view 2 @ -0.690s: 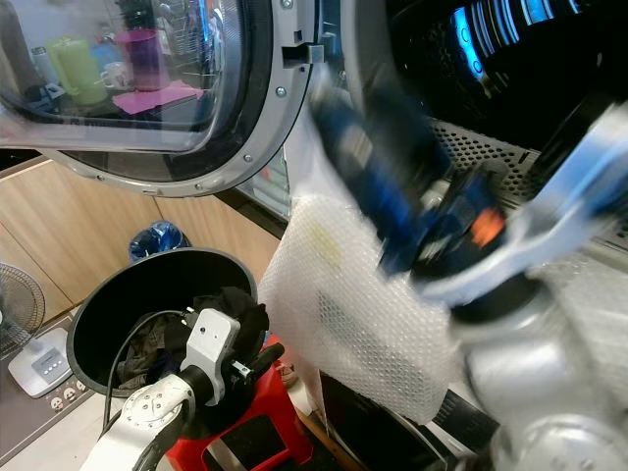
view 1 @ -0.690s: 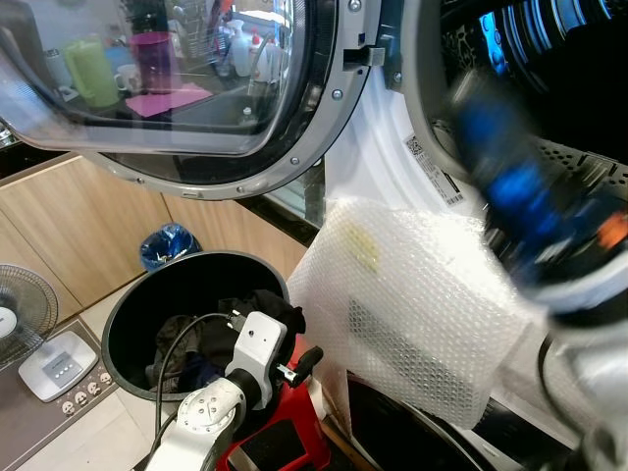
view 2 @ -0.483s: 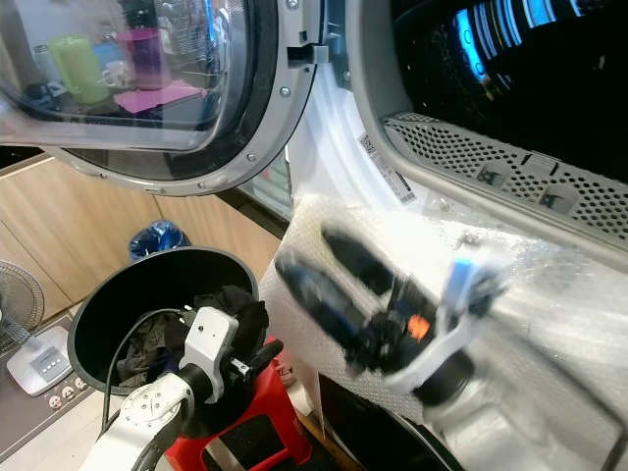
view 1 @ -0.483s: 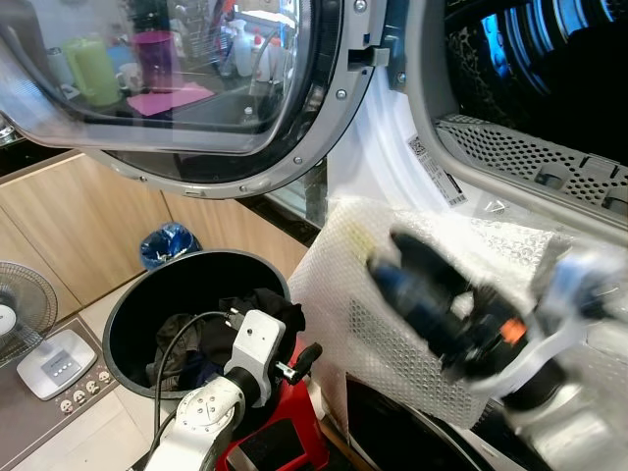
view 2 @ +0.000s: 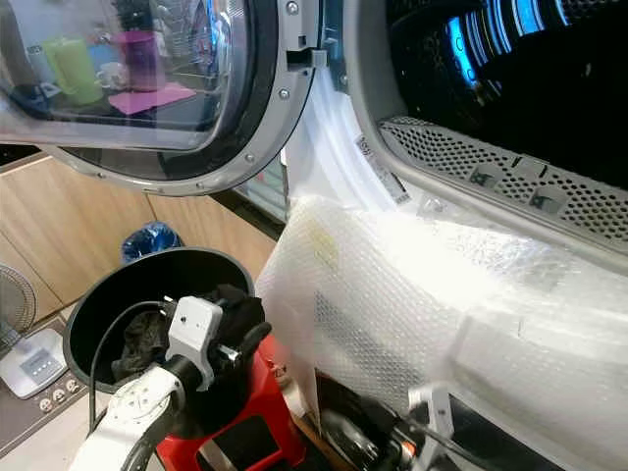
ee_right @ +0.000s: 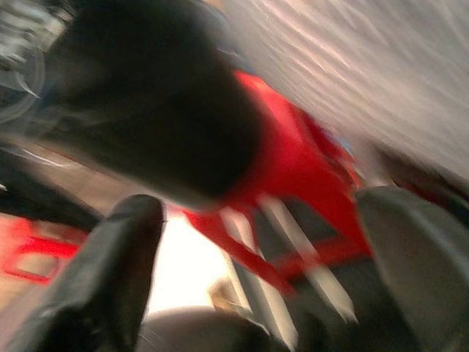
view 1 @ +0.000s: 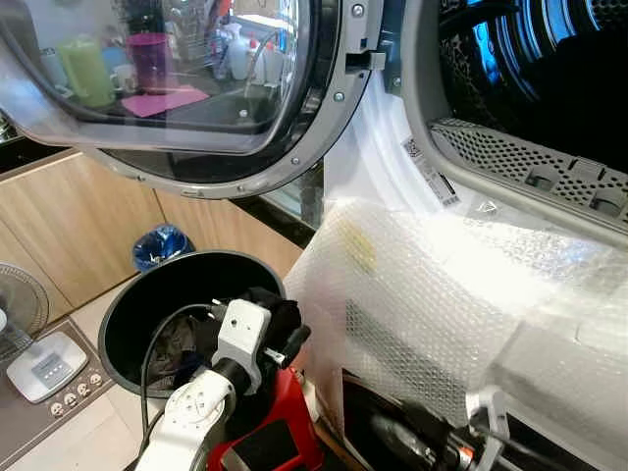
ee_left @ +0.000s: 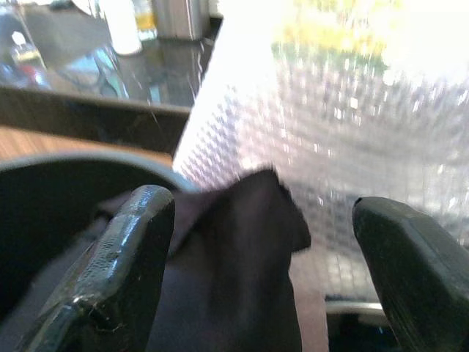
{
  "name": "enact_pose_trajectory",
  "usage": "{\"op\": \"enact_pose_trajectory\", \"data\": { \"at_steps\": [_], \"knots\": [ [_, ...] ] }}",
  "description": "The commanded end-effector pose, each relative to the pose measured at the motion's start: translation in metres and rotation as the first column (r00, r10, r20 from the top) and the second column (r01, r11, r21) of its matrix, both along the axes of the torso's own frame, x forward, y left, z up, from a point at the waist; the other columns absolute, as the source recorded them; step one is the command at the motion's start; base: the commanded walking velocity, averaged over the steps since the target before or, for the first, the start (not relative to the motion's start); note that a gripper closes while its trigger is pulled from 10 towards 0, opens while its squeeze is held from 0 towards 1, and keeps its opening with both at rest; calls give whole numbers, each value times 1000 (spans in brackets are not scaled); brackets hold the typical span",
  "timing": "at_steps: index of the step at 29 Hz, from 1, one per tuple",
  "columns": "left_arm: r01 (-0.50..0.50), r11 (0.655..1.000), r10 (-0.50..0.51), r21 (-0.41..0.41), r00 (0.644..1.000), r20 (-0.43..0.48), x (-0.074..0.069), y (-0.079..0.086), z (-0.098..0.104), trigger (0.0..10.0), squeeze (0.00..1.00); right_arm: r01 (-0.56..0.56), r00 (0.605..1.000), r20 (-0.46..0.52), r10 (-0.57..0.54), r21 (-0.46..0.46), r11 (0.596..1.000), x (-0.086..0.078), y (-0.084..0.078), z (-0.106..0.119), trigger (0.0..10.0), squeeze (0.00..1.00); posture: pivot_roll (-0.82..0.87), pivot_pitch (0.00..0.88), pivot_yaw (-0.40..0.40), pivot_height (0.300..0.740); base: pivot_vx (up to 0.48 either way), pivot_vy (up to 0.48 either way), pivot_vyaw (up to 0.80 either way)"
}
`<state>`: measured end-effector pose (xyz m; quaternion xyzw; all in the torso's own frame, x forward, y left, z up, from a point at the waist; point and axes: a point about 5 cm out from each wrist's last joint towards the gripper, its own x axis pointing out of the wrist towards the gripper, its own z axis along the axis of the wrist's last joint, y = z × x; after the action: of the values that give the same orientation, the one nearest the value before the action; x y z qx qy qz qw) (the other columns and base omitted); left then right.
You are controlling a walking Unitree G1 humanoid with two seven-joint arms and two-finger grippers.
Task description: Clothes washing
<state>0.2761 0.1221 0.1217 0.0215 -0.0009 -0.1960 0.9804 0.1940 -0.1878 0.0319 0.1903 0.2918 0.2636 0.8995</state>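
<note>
the head views take in the whole scene: the washing machine's round glass door point(view 1: 186, 88) swung open across the upper left of the frame, the dark drum opening point(view 1: 549, 69) at the upper right, and a sheet of bubble wrap point(view 1: 442, 304) draped over the machine's front below it. at the lower left stands a black round laundry bin point(view 1: 132, 314) with dark clothes point(view 2: 147, 339) inside, set on a red stool point(view 1: 280, 442); a blue bag point(view 1: 157, 245) lies on the floor behind the bin, by the wooden cabinets, and a white fan base point(view 1: 39, 363) sits at the far left edge. the left arm reaches up from the bottom of the frame, its left end effector point(view 1: 285, 339) over the bin's near rim against a dark garment point(view 1: 280, 314). the left wrist view gives what the head views cannot: the two black fingers point(ee_left: 124, 271) spread wide, with the dark cloth lying between them and not pinched, the bin rim and bubble wrap just beyond. the right end effector point(view 1: 407, 442) sits low at the bottom right of the frame, in front of the machine's lower panel. its blurred wrist view shows its fingers point(ee_right: 110, 271) apart, holding nothing, facing the red stool and the black bin.
</note>
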Motion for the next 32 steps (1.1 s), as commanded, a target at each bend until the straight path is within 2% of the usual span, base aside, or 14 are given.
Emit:
{"op": "enact_pose_trajectory", "data": {
  "at_steps": [1, 4, 5, 7, 11, 15, 16, 17, 18, 20, 24, 29, 30, 32],
  "knots": [
    [-15, 1000, 16, -13, 1000, 25, -1, 3, 8, 10000, 0, 129, 986, -85, -144, -161, 978, 0, -16, -31, 10000, 0, -102, 106, 12, 740, 0, 0, 0],
    [-31, 999, 33, -35, 998, 48, -2, 7, 17, 10000, 0, 297, 918, -181, -353, -275, 914, -1, -29, -65, 10000, 0, -82, 101, 15, 740, 0, 0, 0],
    [-31, 999, 33, -35, 998, 48, -2, 7, 17, 10000, 0, 297, 918, -181, -353, -275, 914, -1, -29, -65, 10000, 0, -82, 101, 15, 740, 0, 0, 0],
    [-55, 998, 57, -39, 997, 59, -4, 12, 23, 10000, 0, 353, 853, -253, -456, -364, 862, -9, -31, -87, 10000, 0, -74, 100, 17, 740, 0, 0, 0],
    [-79, 996, 82, -50, 995, 59, -5, 16, 24, 10000, 0, 373, 824, -272, -496, -398, 838, -13, -30, -94, 10000, 0, -74, 100, 17, 740, 0, 0, 0],
    [-190, 977, 194, -98, 981, 26, -5, 32, 23, 10000, 0, 354, 787, -299, -539, -496, 792, -22, -24, -110, 10000, 0, -46, 94, 15, 740, 0, 0, 0],
    [-233, 966, 236, -109, 972, 10, -4, 39, 21, 10000, 380, 350, 770, -310, -558, -526, 775, -26, -23, -115, 10000, 0, -46, 94, 15, 740, 0, 0, 0],
    [-233, 966, 236, -109, 972, 10, -4, 39, 21, 10000, 380, 350, 770, -310, -558, -526, 775, -26, -23, -115, 10000, 0, -46, 94, 15, 740, 0, 0, 0],
    [-301, 941, 299, -153, 954, -33, -4, 51, 17, 10000, 1000, 350, 739, -322, -592, -568, 745, -34, -21, -121, 10000, 0, -29, 87, 9, 740, 0, 0, 0],
    [-358, 912, 351, -199, 934, -69, -3, 61, 14, 10000, 1000, 356, 719, -327, -614, -585, 729, -38, -20, -124, 10000, 0, -26, 85, 6, 740, 0, 0, 0],
    [-394, 885, 375, -247, 919, -120, 0, 72, 6, 10000, 1000, 339, 716, -337, -612, -599, 726, -42, -20, -126, 10000, 0, -27, 80, 0, 740, 0, 0, 0],
    [-439, 858, 410, -267, 898, -158, 4, 85, 0, 10000, 1000, 330, 732, -329, -596, -595, 733, -40, -17, -126, 10000, 0, -32, 74, -4, 740, 0, 0, 0],
    [-457, 843, 416, -282, 888, -197, 8, 93, -5, 10000, 1000, 335, 734, -320, -600, -598, 728, -38, -16, -126, 10000, 0, -39, 64, -11, 740, 0, 0, 0],
    [-457, 843, 410, -284, 887, -212, 11, 96, -8, 10000, 1000, 331, 739, -315, -596, -602, 727, -38, -16, -126, 10000, 0, -39, 59, -15, 740, 0, 0, 0]
  ]
}}
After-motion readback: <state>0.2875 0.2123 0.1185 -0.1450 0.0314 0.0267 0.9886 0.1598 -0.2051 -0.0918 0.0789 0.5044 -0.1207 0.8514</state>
